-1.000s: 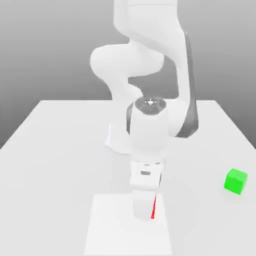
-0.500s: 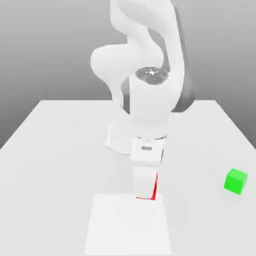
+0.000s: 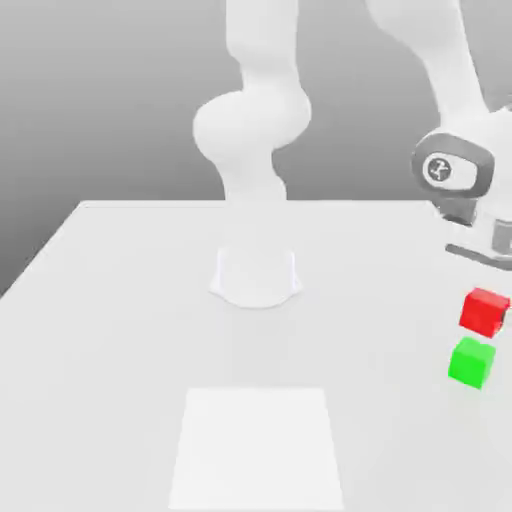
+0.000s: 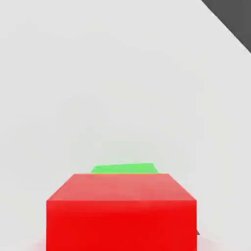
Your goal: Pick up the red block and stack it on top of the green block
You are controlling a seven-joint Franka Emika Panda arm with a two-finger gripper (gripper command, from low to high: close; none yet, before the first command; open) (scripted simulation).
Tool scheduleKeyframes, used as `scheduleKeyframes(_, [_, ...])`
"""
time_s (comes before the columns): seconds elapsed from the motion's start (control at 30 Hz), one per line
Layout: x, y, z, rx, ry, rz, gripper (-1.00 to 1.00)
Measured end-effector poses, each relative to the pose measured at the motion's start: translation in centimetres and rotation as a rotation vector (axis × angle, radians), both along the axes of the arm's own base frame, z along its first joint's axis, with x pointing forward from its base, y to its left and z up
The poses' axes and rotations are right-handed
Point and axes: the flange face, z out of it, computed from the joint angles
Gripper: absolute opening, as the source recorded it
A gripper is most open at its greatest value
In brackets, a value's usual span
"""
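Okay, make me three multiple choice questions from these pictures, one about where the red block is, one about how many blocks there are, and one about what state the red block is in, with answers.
1. Where is the red block relative to the green block?
A. Above it, with a gap
B. Resting on the pale square patch
C. Far toward the exterior view's left

2. How many blocks are in the scene?
A. One
B. Two
C. Three

3. What state is the red block in?
A. Lying on the table
B. Stacked on the green block
C. Carried in the air

Answers:
1. A: the exterior view shows red just above green, with table visible between them.
2. B: one red and one green.
3. C: it hangs off the table under the arm's hand.
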Motion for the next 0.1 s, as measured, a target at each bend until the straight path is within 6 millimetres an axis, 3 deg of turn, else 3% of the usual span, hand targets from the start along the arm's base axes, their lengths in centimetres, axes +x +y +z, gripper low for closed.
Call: scheduleKeyframes(0.1, [0.0, 0.0, 0.0, 0.0, 0.0, 0.0, 1.0])
